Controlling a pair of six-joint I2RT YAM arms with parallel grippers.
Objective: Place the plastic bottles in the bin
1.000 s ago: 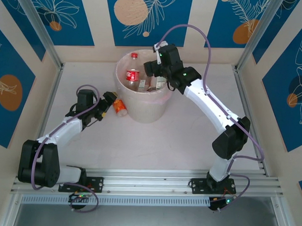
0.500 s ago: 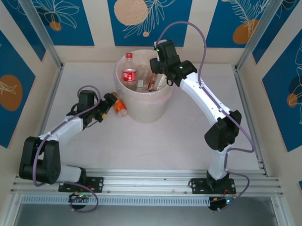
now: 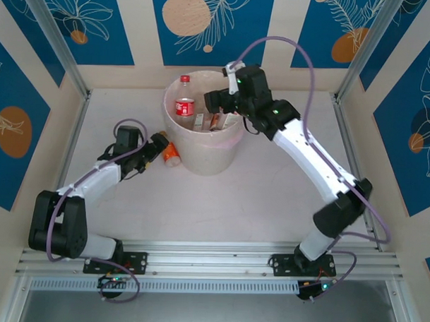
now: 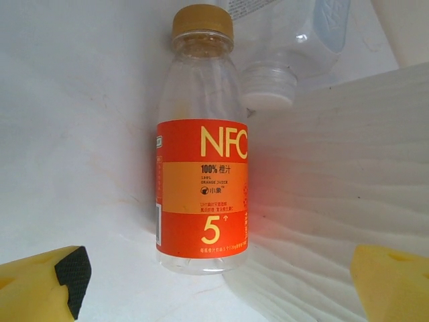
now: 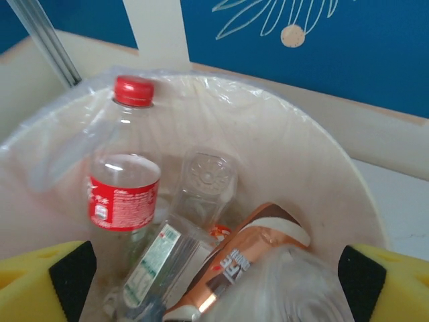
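An orange-labelled plastic bottle (image 4: 203,188) with a gold cap lies on the table against the bin (image 4: 335,174), seen on the bin's left in the top view (image 3: 171,154). A clear white-capped bottle (image 4: 269,87) lies just beyond it. My left gripper (image 4: 221,288) is open right behind the orange bottle's base (image 3: 159,140). The pale bin (image 3: 201,164) holds several bottles: a red-capped one (image 5: 124,194) leaning on the wall, a copper-labelled one (image 5: 248,261), a green-labelled one (image 5: 157,258). My right gripper (image 5: 216,282) hangs open over the bin (image 3: 215,102), holding nothing.
Metal frame posts (image 3: 60,53) and blue patterned walls (image 3: 195,22) close in the table on three sides. The right arm's purple cable (image 3: 303,65) arcs above the bin. Bare white tabletop (image 3: 220,203) stretches between the bin and the arm bases.
My right gripper opened slightly wider and rose a little above the bin. The copper-labelled bottle now lies in the bin. The left gripper stayed by the orange bottle.
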